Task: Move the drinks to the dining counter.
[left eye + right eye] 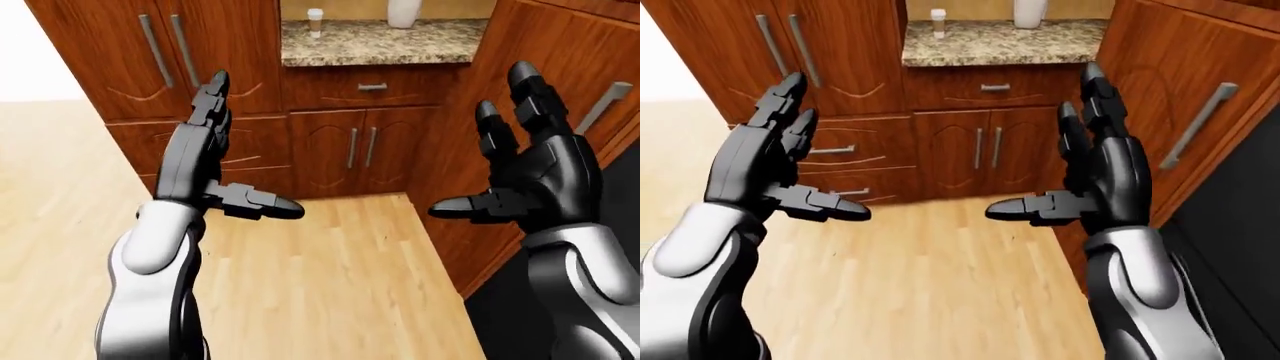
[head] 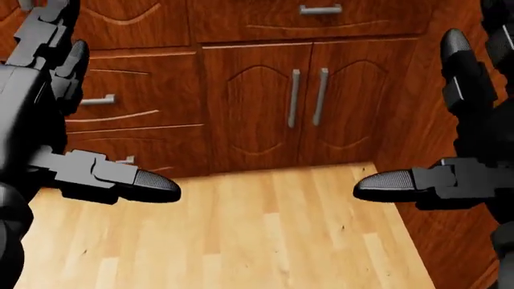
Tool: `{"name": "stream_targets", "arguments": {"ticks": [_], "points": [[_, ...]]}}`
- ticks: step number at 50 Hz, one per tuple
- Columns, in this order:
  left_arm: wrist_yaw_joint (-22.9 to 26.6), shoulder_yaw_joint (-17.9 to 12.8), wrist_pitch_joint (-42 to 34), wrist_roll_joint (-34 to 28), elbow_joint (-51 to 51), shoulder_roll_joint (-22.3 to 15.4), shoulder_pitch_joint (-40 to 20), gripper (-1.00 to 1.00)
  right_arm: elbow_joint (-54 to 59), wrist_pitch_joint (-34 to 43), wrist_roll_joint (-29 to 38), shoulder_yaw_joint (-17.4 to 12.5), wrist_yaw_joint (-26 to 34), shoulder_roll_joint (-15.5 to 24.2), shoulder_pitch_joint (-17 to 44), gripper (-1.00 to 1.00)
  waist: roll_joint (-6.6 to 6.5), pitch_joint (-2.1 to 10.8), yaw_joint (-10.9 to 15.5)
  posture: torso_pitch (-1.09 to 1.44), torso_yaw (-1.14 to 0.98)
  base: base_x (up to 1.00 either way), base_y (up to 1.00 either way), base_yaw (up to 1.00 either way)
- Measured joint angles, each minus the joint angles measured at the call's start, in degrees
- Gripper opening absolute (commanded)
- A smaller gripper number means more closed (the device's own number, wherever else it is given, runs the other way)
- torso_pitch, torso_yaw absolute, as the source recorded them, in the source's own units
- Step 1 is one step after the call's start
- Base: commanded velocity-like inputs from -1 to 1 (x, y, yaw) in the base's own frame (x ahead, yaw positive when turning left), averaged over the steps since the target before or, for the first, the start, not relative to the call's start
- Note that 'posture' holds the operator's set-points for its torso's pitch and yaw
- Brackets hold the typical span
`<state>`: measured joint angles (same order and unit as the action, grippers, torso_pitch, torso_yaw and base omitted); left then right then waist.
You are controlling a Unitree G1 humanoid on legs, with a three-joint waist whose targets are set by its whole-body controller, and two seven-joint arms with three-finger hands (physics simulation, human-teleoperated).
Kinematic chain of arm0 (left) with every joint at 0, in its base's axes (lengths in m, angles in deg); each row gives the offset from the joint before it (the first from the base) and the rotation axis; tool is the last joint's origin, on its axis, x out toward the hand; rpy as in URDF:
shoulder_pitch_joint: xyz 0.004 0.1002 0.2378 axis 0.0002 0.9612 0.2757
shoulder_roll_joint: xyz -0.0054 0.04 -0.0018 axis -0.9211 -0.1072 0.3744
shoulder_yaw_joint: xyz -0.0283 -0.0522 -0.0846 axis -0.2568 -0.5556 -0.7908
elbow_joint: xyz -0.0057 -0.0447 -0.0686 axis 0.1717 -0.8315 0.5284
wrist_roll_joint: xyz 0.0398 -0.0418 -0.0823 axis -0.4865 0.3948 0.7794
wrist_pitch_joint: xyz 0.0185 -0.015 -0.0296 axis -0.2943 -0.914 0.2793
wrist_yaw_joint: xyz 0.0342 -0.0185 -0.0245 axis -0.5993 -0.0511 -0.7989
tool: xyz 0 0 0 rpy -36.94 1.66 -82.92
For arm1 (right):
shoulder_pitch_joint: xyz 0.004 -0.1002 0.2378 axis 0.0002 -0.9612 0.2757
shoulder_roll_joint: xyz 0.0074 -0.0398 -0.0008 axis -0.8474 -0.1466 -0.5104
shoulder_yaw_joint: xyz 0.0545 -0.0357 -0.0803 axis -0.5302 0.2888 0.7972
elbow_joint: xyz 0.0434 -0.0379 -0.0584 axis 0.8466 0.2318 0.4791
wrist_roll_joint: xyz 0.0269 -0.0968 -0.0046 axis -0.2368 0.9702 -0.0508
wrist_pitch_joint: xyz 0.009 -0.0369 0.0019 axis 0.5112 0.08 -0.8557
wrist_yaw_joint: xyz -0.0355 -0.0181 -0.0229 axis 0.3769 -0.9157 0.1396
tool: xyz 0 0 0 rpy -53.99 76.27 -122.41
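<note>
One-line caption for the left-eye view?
Both open hands, left hand and right hand, raised empty toward a granite counter holding two white containers.

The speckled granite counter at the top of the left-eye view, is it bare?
No, the speckled granite counter carries a small white cup and a larger white container.

A: Carrying surface?
B: Speckled granite counter at the top of the left-eye view, set in a recess between tall wooden cabinets.

A: On it?
B: Small white cup with a dark band, upright, left. Larger white container right of it, top cropped. Well apart.

A: Below?
B: Pale plank floor, bare where visible.
</note>
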<state>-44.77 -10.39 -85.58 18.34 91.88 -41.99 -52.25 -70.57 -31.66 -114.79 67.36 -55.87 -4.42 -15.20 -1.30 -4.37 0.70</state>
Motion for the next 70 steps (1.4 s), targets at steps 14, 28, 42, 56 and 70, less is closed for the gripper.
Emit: {"name": "stream_targets", "arguments": {"ticks": [14, 28, 42, 56, 70], "points": [[0.01, -0.06, 0.92, -0.5, 1.75, -0.11, -1.12, 1.0, -2.18, -0.68, 0.59, -0.62, 0.83, 0.04, 0.8, 1.0, 4.34, 1.43, 3.33, 0.0, 0.0, 0.96, 0.0, 0.0], [0.32, 0.46, 2.0, -0.1, 2.06, 0.21, -0.92, 1.0, -2.22, -1.4, 1.81, -1.29, 1.13, -0.18, 0.98, 1.0, 1.28, 3.26, 1.49, 0.0, 0.0, 0.97, 0.0, 0.0], [1.25, 1.71, -3.01, -1.14, 2.57, -0.43, -4.67, 1.0, -4.46, 3.92, -2.47, -3.16, -1.84, 2.37, 4.71, 1.0, 6.38, -1.09, -0.99, 0.0, 0.0, 0.29, 0.0, 0.0], [1.66, 0.58, -2.62, -1.89, 3.9, -1.13, -5.01, 1.0, -4.68, 2.5, -3.04, -1.8, -2.21, 2.24, 3.65, 1.0, -2.23, 2.42, -0.57, 0.0, 0.0, 0.34, 0.0, 0.0], [2.39, 2.2, -3.63, -1.28, 2.6, -0.43, -4.62, 1.0, -3.38, 3.1, -3.1, -3.46, -2.55, 2.52, 2.92, 1.0, 5.65, 1.49, -0.11, 0.0, 0.0, 0.37, -0.01, 0.0]]}}
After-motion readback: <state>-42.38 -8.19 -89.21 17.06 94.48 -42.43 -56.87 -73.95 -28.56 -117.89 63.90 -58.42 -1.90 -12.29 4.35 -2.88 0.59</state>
